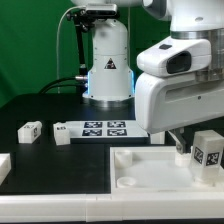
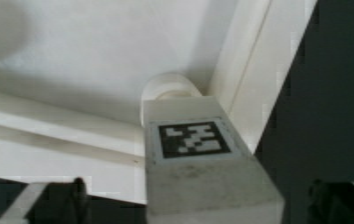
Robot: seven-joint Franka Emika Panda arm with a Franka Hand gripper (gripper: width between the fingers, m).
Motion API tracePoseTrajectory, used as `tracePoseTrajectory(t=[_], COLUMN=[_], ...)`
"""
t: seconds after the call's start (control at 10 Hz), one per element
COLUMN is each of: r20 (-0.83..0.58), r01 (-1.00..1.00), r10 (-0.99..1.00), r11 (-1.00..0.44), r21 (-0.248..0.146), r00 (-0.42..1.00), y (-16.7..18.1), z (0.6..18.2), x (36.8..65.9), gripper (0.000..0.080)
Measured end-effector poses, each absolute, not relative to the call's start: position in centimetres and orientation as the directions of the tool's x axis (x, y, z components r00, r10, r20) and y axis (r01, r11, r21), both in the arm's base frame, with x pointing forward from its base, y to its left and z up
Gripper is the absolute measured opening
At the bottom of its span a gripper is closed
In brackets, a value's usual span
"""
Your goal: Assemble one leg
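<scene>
A leg [image 1: 210, 155], a small white block with a square marker, stands upright at the near right corner of the large white panel [image 1: 140, 170]. My gripper [image 1: 198, 150] reaches down around it. In the wrist view the leg [image 2: 192, 140] runs up the middle, its far end resting in the panel's [image 2: 67, 60] corner. My gripper [image 2: 195, 205] is open, and the dark fingers [image 2: 53, 200] stand on either side of the leg with a gap on each side. Another leg [image 1: 30, 130] lies on the black table at the exterior view's left.
The marker board [image 1: 95, 129] lies in front of the arm's white base [image 1: 108, 70]. A further white part [image 1: 3, 166] shows at the left edge of the exterior view. The panel has raised rims, and its right rim [image 2: 245, 70] runs beside the leg.
</scene>
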State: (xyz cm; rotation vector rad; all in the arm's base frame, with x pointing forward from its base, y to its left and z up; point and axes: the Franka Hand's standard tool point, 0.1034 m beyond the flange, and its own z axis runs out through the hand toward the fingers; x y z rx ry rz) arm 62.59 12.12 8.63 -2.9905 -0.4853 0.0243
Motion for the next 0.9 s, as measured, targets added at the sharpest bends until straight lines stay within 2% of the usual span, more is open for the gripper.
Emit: tracePoseTrajectory(t=[0.1, 0.2, 0.3, 0.7, 0.9], r20=[0.002, 0.002, 0.002, -0.004, -0.023], r01=[0.314, 0.314, 0.312, 0.265, 0.091], r10=[0.316, 0.316, 0.314, 0.267, 0.094], r11=[-0.943, -0.943, -0.944, -0.958, -0.990], r21=[-0.113, -0.112, -0.111, -0.112, -0.110], r00=[0.949, 0.949, 0.949, 0.964, 0.995], y=[12.12, 12.07, 11.93, 11.89, 11.81], z=[8.63, 8.62, 8.61, 8.60, 8.60], x=[62.59, 62.60, 62.62, 62.62, 62.65], gripper=[0.0514, 0.0331, 0.0293, 0.0293, 0.0293])
